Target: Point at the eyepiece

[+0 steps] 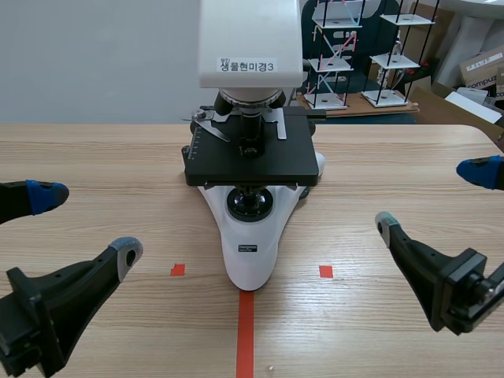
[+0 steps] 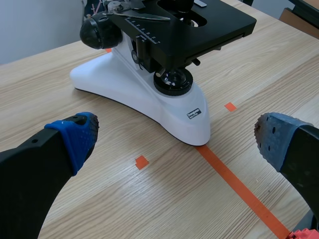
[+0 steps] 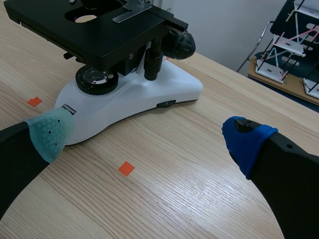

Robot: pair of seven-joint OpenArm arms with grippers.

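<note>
**Both claws spread wide, microscope centred between them**

A microscope (image 1: 250, 252) is seen standing in the middle of the wooden table (image 1: 394, 157). Its white base (image 2: 149, 99) is pointed toward the robot, and the tip of the base is set at the far end of the orange-red tape line (image 1: 245, 331). The black stage (image 1: 250, 161) is carried above the base. A round lamp lens (image 1: 250, 203) is set into the base under the stage. A black focus knob (image 3: 180, 45) is found on the side of the stand. The white head (image 1: 248, 39) is marked with a label (image 1: 247, 66) in Korean print and is cut off by the upper edge of the scene view. The eyepiece therefore cannot be made out in any view; only the head that would bear it is shown.

The left claw (image 1: 87, 223) is held low over the table at the near left, well apart from the microscope. Its fingers are spread wide and nothing is pinched between them. The right claw (image 1: 431, 197) is held likewise at the near right, spread wide, with nothing between its pads. In each wrist view the base lies ahead of the claw and is not touched.

Wire racks (image 1: 331, 55) are seen beyond the table's far edge.
</note>
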